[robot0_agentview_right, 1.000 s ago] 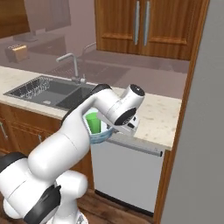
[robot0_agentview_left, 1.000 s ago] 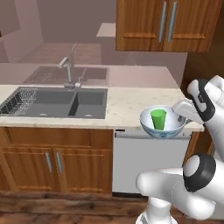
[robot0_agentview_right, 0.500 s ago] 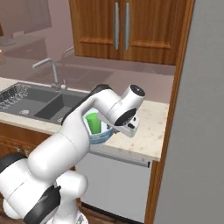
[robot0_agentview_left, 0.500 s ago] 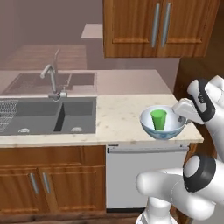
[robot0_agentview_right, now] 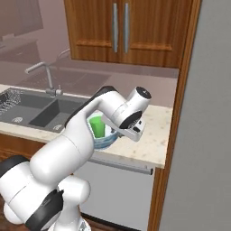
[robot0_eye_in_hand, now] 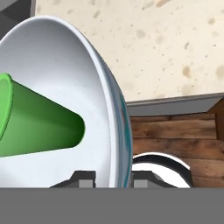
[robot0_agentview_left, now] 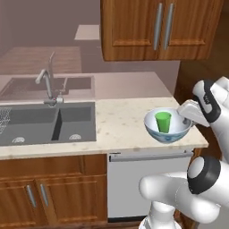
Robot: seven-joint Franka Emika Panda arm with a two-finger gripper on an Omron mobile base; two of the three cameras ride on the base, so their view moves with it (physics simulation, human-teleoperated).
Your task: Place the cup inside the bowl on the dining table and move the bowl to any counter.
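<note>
Beige speckled bench [robot0_agentview_left: 120, 123] over brown wooden cabinets, with a white dishwasher front [robot0_agentview_left: 143, 179] under its right part. Grey double-basin sink [robot0_agentview_left: 44, 123] set into the left part, metal faucet [robot0_agentview_left: 48, 82] behind it. Wooden wall cupboard [robot0_agentview_left: 156, 29] with two metal handles above. Tall grey panel [robot0_agentview_right: 203, 135] at the bench's right end, seen in the right base view. White bowl [robot0_agentview_left: 166, 129] with a pale blue outside over the bench's right front corner, near the edge; resting on the stone or held just above it, hard to tell. Green cup [robot0_agentview_left: 163, 121] upright inside the bowl. Gripper [robot0_eye_in_hand: 113, 180] narrowed onto the bowl's right rim, one fingertip inside the wall, one outside. White arm across the bowl in the right base view.
</note>
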